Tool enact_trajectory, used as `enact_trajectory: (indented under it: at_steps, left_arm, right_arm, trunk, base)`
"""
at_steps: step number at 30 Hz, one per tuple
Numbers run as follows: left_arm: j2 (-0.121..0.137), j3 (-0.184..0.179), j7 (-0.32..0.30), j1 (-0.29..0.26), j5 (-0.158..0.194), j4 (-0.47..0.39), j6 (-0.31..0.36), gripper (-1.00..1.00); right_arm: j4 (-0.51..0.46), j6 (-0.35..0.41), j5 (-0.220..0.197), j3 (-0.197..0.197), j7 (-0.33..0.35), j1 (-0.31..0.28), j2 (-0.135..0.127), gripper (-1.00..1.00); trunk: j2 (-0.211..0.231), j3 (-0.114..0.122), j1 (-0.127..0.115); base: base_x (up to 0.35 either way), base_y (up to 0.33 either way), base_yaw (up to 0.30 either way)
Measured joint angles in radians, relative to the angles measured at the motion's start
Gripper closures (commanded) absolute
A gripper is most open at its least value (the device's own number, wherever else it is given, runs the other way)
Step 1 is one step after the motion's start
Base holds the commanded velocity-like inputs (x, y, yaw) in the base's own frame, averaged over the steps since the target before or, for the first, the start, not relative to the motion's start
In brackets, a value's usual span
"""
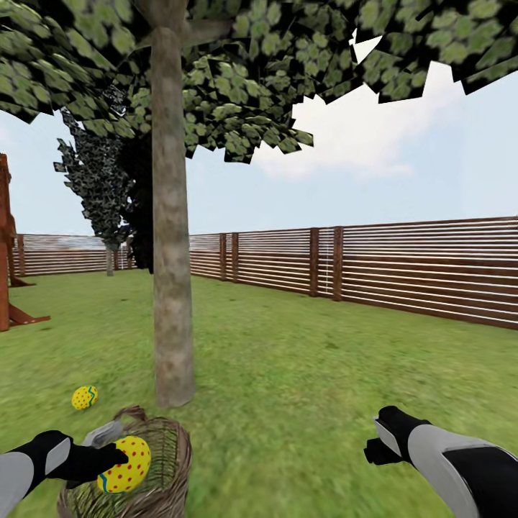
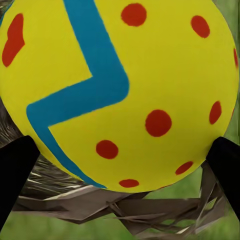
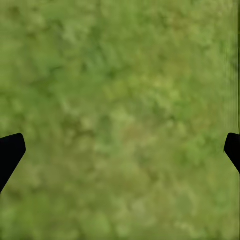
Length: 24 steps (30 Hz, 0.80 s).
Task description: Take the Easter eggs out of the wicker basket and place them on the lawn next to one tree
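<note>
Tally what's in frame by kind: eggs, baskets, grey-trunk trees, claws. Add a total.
Easter eggs: 2, one in the left claw over the basket, one on the lawn by the trunk
Wicker basket: 1
Trees with grey-brown trunks: 2
Claws: 2, left and right
Total: 7

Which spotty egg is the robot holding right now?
The egg over the wicker basket: the held egg sits in the left gripper. The other egg lies on the lawn near the tree.
</note>
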Motion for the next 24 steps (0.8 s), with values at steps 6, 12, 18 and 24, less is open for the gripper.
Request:
enact_trajectory:
  at_steps: [6, 12, 18, 24]
  left_arm:
    - [-0.001, 0.0, 0.0, 0.0, 0.001, 0.0, 0.0, 1.0]
    - [-0.02, 0.0, 0.001, 0.0, -0.001, 0.0, 0.0, 1.0]
    - [-0.02, -0.001, 0.001, 0.0, -0.001, -0.001, -0.001, 1.0]
    - [-0.02, 0.0, 0.001, 0.0, 0.0, 0.0, 0.0, 1.0]
  right_arm:
    - [0.0, 0.0, 0.0, 0.0, 0.0, 0.0, -0.002, -1.0]
    - [0.0, 0.0, 0.0, 0.0, 0.0, 0.0, -0.001, -1.0]
    - [0.0, 0.0, 0.0, 0.0, 0.0, 0.0, 0.001, -1.0]
    - [0.001, 0.0, 0.001, 0.0, 0.0, 0.0, 0.002, -1.0]
  trunk:
    - [0.001, 0.023, -0.003]
    - [0.023, 0.044, -0.015]
    - [0.065, 0.063, -0.038]
    - [0.107, 0.082, -0.061]
  base:
    - [-0.016, -0.011, 0.0]
    - [-0.23, -0.196, 0.0]
    - [-0.16, -0.153, 0.0]
    - [-0.033, -0.026, 0.0]
